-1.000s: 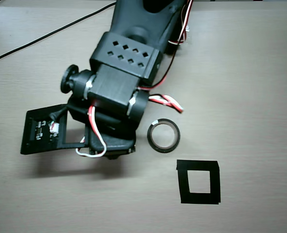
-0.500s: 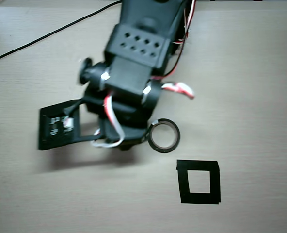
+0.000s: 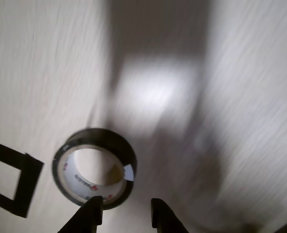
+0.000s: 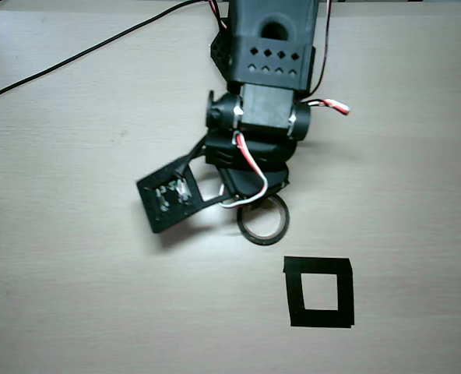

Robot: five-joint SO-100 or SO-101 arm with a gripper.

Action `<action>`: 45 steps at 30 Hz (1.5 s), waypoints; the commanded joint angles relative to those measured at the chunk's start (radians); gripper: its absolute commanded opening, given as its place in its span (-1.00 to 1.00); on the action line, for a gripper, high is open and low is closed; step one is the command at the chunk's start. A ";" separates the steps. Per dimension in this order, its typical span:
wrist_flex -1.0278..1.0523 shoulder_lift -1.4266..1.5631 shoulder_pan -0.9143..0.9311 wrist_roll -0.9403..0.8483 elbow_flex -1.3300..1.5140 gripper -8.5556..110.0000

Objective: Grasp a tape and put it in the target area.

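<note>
On pale woodgrain table (image 4: pixel 75 234): glossy dark tape (image 3: pixel 96 167) ring beside square black target area (image 4: pixel 319 292); hand (image 3: pixel 126 213) fingers apart.

Black plastic arm (image 4: pixel 271 74), diamond vent holes, red-white wire loops (image 4: pixel 250 167); gripper (image 3: pixel 125 209) fingers black, tapered.

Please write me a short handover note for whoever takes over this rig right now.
End effector: open, empty, poised just above the tape, fingertips at its near rim.
Tape: flat on the table, partly under the arm in the overhead view, not inside the target area.
Target area: black square outline, only bare table inside, apart from the tape.
Done: approach only.
Left: grasp, carry, place in the square.
</note>
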 commanded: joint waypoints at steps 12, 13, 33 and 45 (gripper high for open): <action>-0.147 -0.103 -0.098 -0.003 0.072 -0.69; -0.160 -0.115 -0.098 -0.006 0.074 -0.69; -0.219 -0.255 -0.150 -0.041 0.000 -0.85; 0.133 -0.574 -0.230 -0.058 -0.739 -0.85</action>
